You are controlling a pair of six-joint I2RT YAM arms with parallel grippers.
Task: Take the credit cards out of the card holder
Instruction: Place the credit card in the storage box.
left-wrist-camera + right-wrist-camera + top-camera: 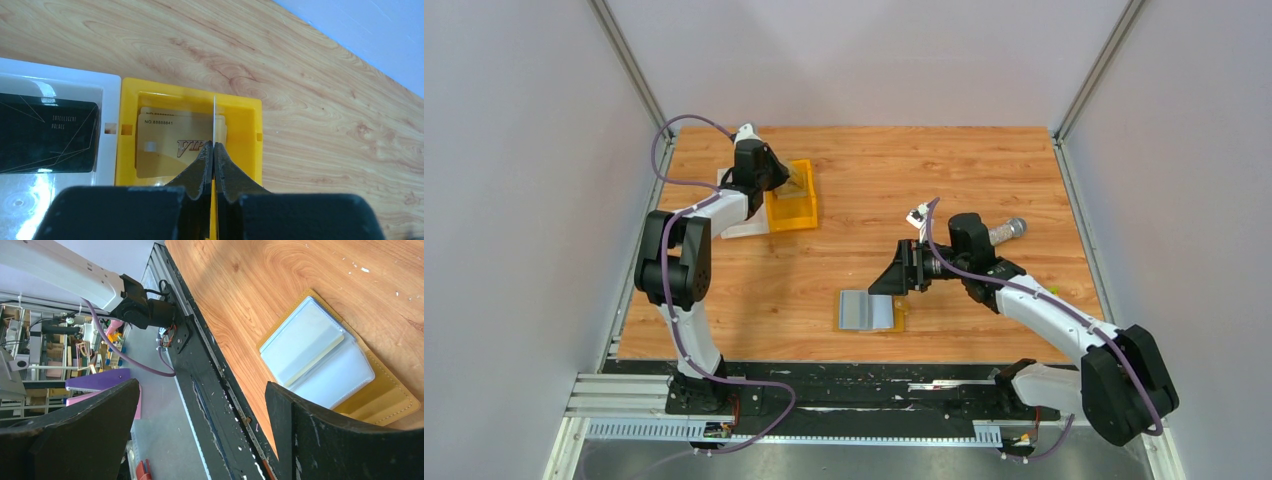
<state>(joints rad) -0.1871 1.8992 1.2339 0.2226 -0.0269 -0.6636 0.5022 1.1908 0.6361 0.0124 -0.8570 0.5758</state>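
The card holder [869, 311] lies open on the table near the front edge, two light-blue panels up, tan edge on the right. It also shows in the right wrist view [325, 365]. My right gripper [886, 278] is open and empty, just above and behind the holder; in its own view [202, 385] the jaws stand wide apart. My left gripper [776, 178] is at the far left over the orange bin [792, 197]. Its jaws [213, 144] are shut on a thin card [214, 115] held edge-on above gold VIP cards [170, 145] lying in the bin [128, 150].
A white tray [111, 100] holding a black card [47, 135] sits against the bin's left side. A silver cylinder [1007, 230] lies behind the right arm. The table's near edge and black rail [210, 390] run just below the holder.
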